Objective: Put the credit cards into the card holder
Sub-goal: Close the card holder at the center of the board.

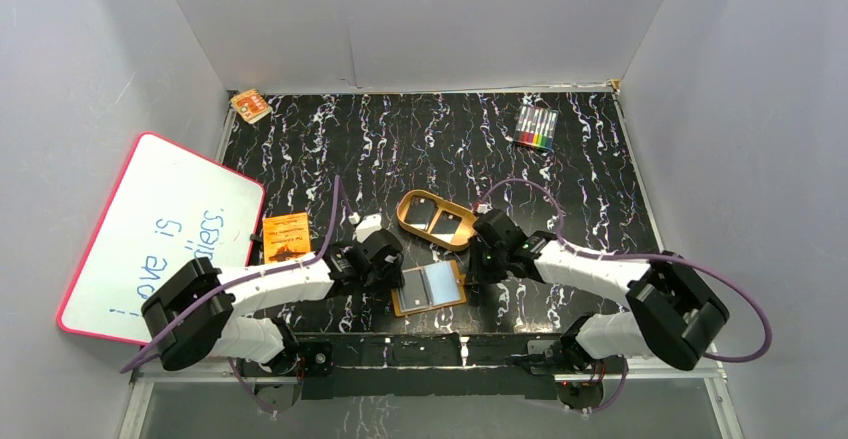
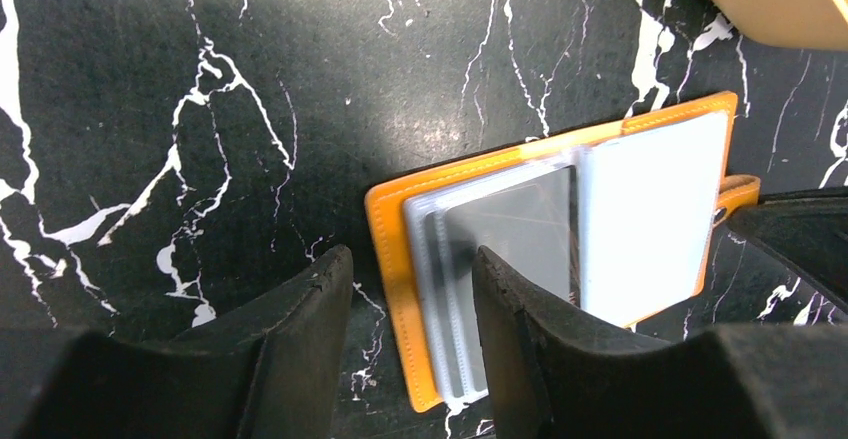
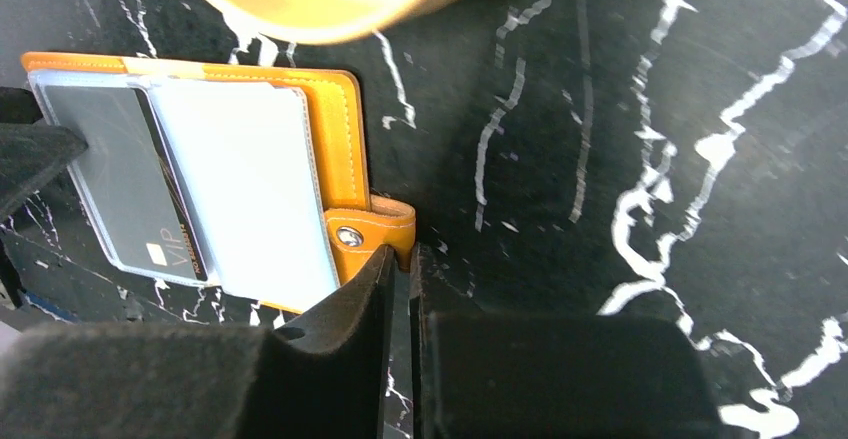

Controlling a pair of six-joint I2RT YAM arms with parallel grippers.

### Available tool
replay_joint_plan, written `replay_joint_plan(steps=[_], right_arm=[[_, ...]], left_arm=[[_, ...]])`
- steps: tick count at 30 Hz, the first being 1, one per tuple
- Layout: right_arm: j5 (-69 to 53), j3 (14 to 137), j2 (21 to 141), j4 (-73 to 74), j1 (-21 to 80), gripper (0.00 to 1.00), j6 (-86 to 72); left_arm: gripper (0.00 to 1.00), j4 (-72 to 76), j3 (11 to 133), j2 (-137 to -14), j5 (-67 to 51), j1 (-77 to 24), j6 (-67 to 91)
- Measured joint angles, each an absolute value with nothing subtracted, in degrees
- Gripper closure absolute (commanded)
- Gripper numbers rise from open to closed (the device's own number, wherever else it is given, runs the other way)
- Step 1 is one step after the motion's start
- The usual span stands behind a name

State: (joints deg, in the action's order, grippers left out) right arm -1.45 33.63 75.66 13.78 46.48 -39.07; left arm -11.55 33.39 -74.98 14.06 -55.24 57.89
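Bracketing the card holder point(image 1: 428, 287), spread open on the tabletop point(image 1: 600, 179), probably for loading. Straddling its edge with left jaws point(image 2: 410, 259) half open, gripping nothing. Poised at snap tab point(image 3: 375, 231) with right jaws point(image 3: 402, 259) almost shut; pinch unclear. Housing one card point(image 3: 110, 189) in a sleeve; leaving two credit cards point(image 1: 421, 215) in tray point(image 1: 404, 211) beyond right jaws.

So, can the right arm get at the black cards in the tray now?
Probably yes. The cards lie uncovered in the tray, just beyond the right pincer, nothing between. The pincer stands nearly closed by the snap tab of the card holder, so it must open first.
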Motion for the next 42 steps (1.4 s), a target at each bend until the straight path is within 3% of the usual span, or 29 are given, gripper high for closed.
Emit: replay_joint_plan(steps=[7,8,12,15,17,21,25,27,36,42], right_arm=[[-0.80,29.34,66.43,16.95,44.07,0.81,-40.27],[-0.69,29.28,65.34,17.54,44.01,0.78,-40.25],[-1.34,29.63,63.79,18.94,43.88,0.48,-39.70],[-1.43,29.91,63.00,20.49,43.88,0.37,-38.74],[-1.26,30.52,61.54,21.12,43.88,0.36,-37.41],[-3.97,31.44,67.05,18.41,42.83,0.46,-38.02],[-9.37,28.21,69.97,11.73,41.69,0.88,-42.59],[-10.31,27.77,70.91,10.90,41.41,1.00,-43.22],[-10.35,29.56,65.12,15.42,41.10,1.00,-41.04],[-13.15,34.24,63.79,18.63,41.10,1.00,-37.58]], left_arm=[[0.56,-9.32,33.36,-76.05,14.41,-55.24,57.82],[0.56,-8.99,33.36,-76.25,14.48,-55.24,57.76],[0.57,-7.40,33.43,-77.23,14.63,-55.24,57.58],[0.58,-6.04,33.67,-78.22,14.63,-55.24,57.41],[0.58,-5.72,33.87,-78.72,14.70,-55.24,57.21],[0.59,-5.30,34.22,-79.29,14.74,-55.24,57.04],[0.59,-3.66,34.00,-79.92,14.72,-55.24,57.21],[0.55,-3.42,33.95,-79.53,14.72,-55.24,57.25],[0.43,-13.17,34.15,-74.08,15.09,-55.24,58.74],[0.45,-22.00,30.94,-65.30,16.69,-55.20,61.25]])
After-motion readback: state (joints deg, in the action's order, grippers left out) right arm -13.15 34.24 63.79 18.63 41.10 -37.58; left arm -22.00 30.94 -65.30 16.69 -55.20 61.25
